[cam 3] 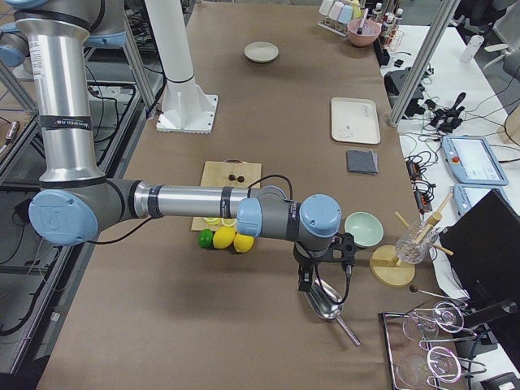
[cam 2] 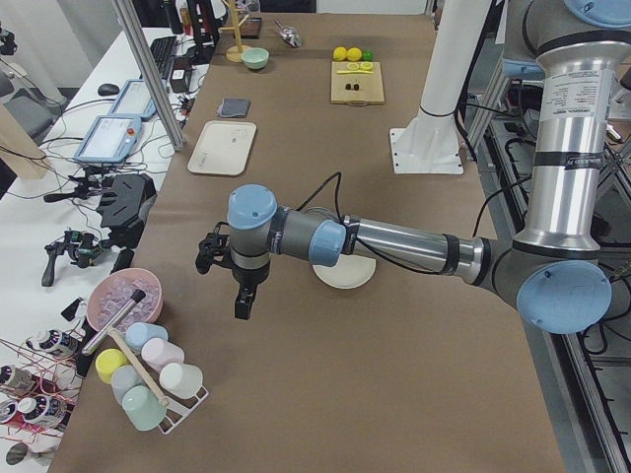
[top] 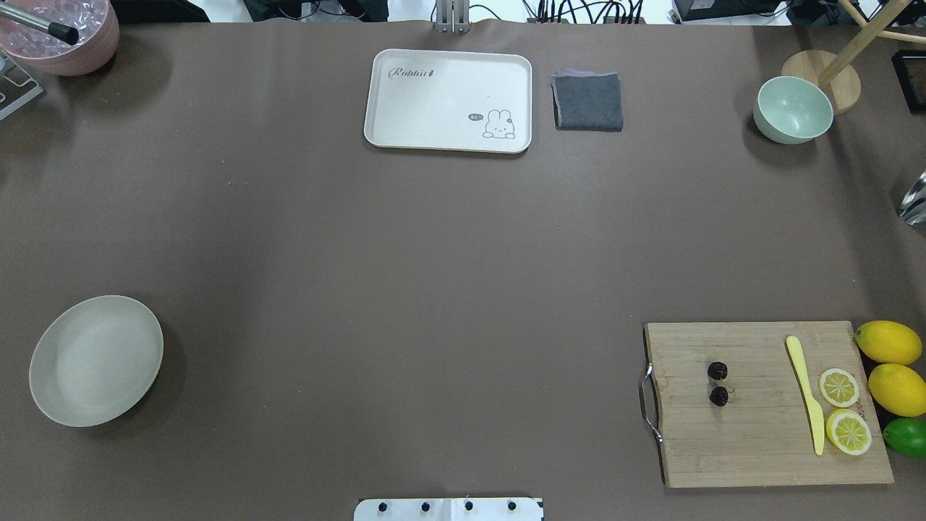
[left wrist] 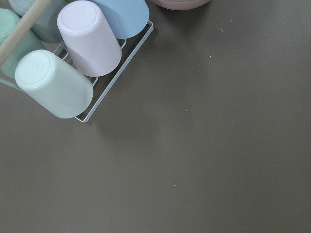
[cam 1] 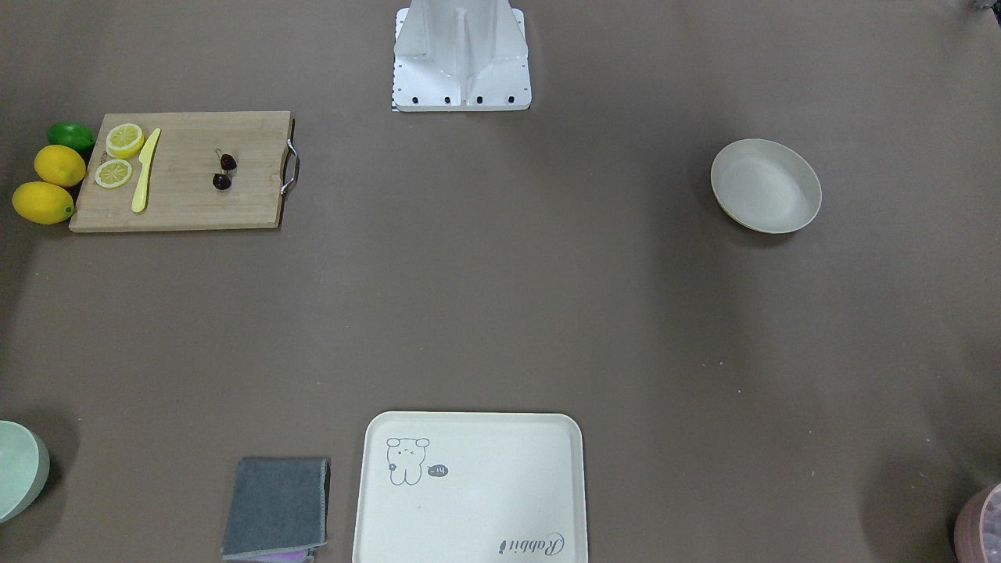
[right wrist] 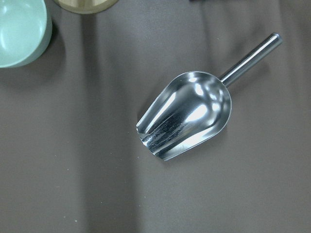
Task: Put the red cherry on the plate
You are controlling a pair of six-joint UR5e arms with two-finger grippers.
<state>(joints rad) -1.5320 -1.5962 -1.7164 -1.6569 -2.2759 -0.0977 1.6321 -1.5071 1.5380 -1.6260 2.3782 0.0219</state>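
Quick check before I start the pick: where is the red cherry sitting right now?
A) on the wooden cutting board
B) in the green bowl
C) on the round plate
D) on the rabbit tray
A: the red cherry lies on the wooden cutting board, apart from the yellow knife, while the plate across the table has nothing on it.

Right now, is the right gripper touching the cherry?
Apart. Exterior right view: the right gripper hangs over the scoop, well clear of the red cherry on the board.
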